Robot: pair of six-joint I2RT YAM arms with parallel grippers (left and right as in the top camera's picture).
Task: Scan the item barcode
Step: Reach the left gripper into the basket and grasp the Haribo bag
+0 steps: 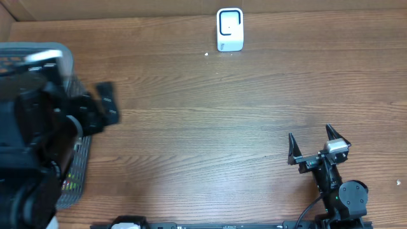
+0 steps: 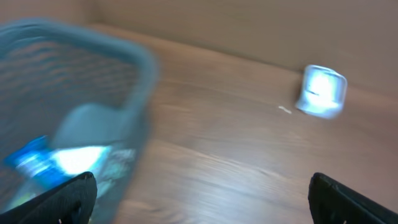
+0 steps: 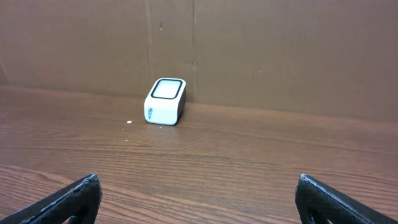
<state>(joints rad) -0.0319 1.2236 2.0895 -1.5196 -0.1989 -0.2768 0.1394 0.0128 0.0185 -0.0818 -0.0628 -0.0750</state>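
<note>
Basket: a grey mesh basket (image 1: 75, 170) sits at the table's left edge, largely hidden under the left arm in the overhead view; the left wrist view shows its rim and wall filling the left half of the frame, badly blurred.
Item: a blue-and-white item (image 2: 45, 160) lies inside the basket, with a pale rounded shape beside it; it is too blurred to make out a barcode or say what it is.
Left arm: the left arm (image 1: 35, 127) is a dark, smeared mass above the basket.
Left gripper: the left gripper (image 2: 202, 182) hangs above the basket's right rim and the bare wood next to it, fingers spread wide, nothing between them.
Table: a brown wood-grain table (image 1: 191, 140).
Speck: a tiny white speck (image 1: 206, 54) lies on the wood just left of the scanner.
Scanner: the scanner (image 1: 229, 29), a small white box with a dark-rimmed window, stands upright at the far edge of the table, close against the cardboard wall (image 3: 280, 56), well apart from the basket and from both grippers.
Right gripper: the right gripper (image 1: 312, 141) is near the front right of the table, pointing toward the scanner, its two dark fingers wide apart and empty.
</note>
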